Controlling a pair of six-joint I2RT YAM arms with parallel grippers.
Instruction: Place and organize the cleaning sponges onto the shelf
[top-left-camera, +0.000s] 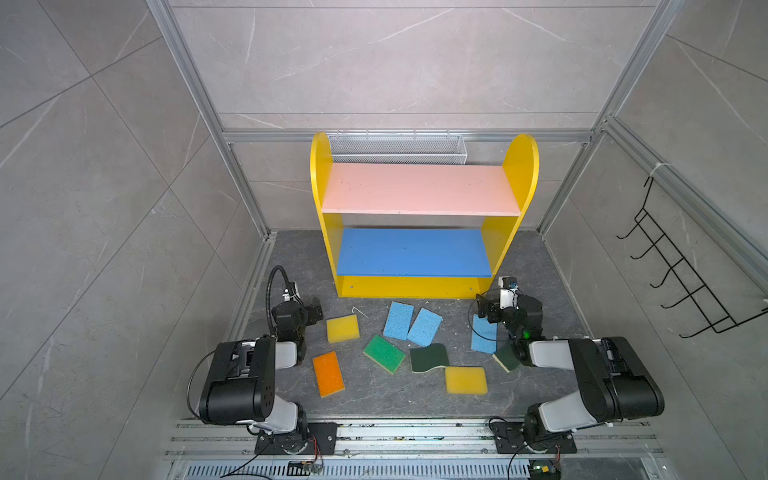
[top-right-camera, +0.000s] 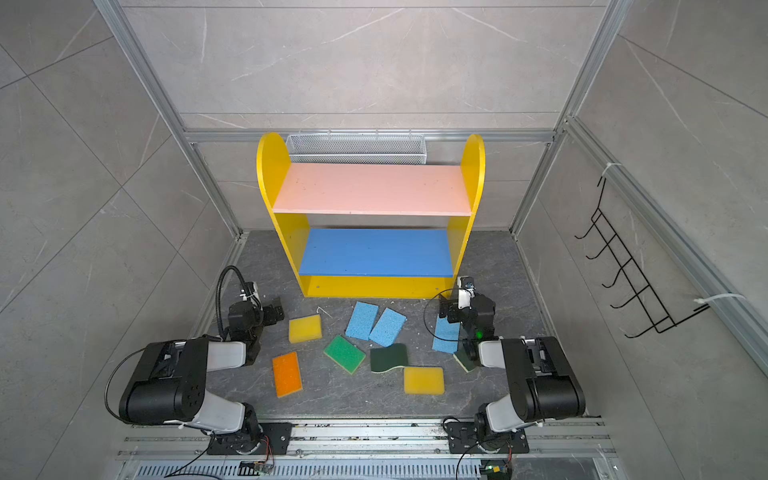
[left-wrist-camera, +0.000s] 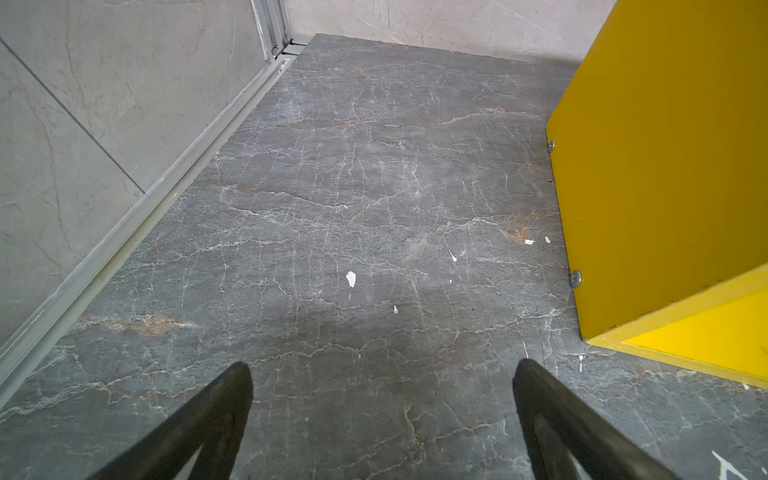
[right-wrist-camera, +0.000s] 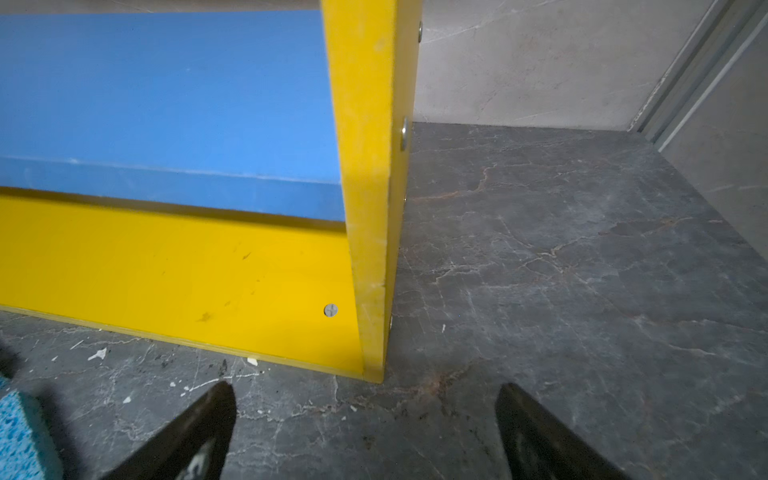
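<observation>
The shelf (top-left-camera: 419, 189) stands at the back, its pink and blue boards bare. Sponges lie on the floor in front: two yellow (top-left-camera: 342, 328) (top-left-camera: 466, 380), an orange (top-left-camera: 328, 374), a bright green (top-left-camera: 384, 353), two light blue (top-left-camera: 398, 320) (top-left-camera: 424, 327), and a dark-green scourer (top-left-camera: 429, 358). A third light blue (top-left-camera: 484, 334) and another dark-green scourer (top-left-camera: 506, 358) lie partly under the right arm. My left gripper (left-wrist-camera: 382, 365) hangs open over bare floor left of the shelf (left-wrist-camera: 665, 166). Open too, my right gripper (right-wrist-camera: 365, 388) faces the shelf's right front corner (right-wrist-camera: 370, 249), a light blue sponge (right-wrist-camera: 20, 436) beside it.
A white wire mesh basket (top-left-camera: 397, 148) hangs on the back wall behind the shelf. A black wire hook rack (top-left-camera: 681, 266) is on the right wall. Aluminium frame rails (left-wrist-camera: 124, 241) edge the dark stone floor on both sides.
</observation>
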